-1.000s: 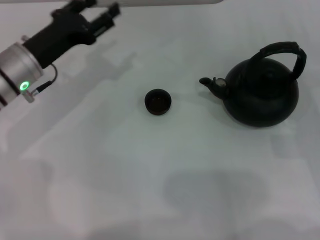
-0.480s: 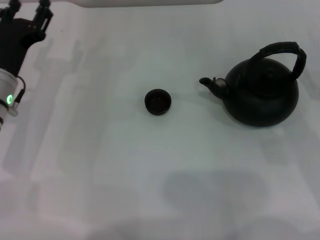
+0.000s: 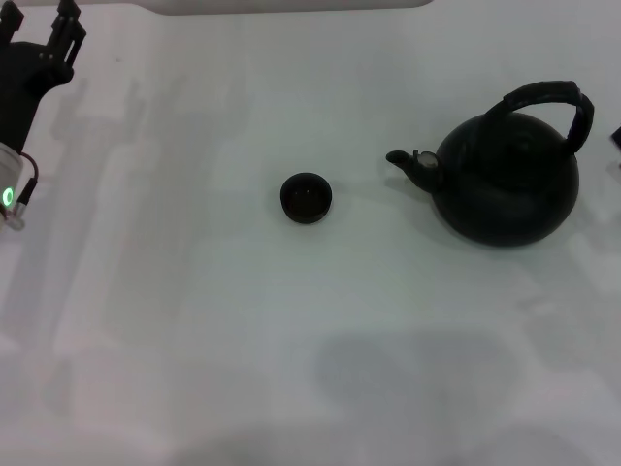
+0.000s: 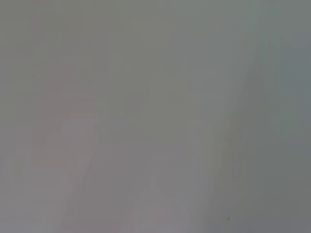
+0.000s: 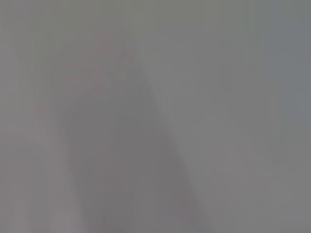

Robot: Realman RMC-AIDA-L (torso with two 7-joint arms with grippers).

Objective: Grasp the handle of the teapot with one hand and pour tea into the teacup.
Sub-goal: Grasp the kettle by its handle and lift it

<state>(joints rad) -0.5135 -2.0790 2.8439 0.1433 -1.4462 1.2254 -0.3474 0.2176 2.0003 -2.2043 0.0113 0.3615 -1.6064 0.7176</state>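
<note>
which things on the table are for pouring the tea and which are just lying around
For the job: teapot, its handle, teacup.
Not part of it: nothing else lies on the white table; the left gripper sits at the far left edge.

Bare white tabletop [image 3: 194, 340] suggests a lab test bench

Left gripper [image 3: 39, 24]: cut by head view's top-left corner, arm runs off the edge.
Right gripper [image 3: 616, 139]: only a dark sliver at the right edge, fingers unreadable.
Wrist views: both featureless grey blur.
Teacup [image 3: 307, 197]: contents too dark to tell.
</note>
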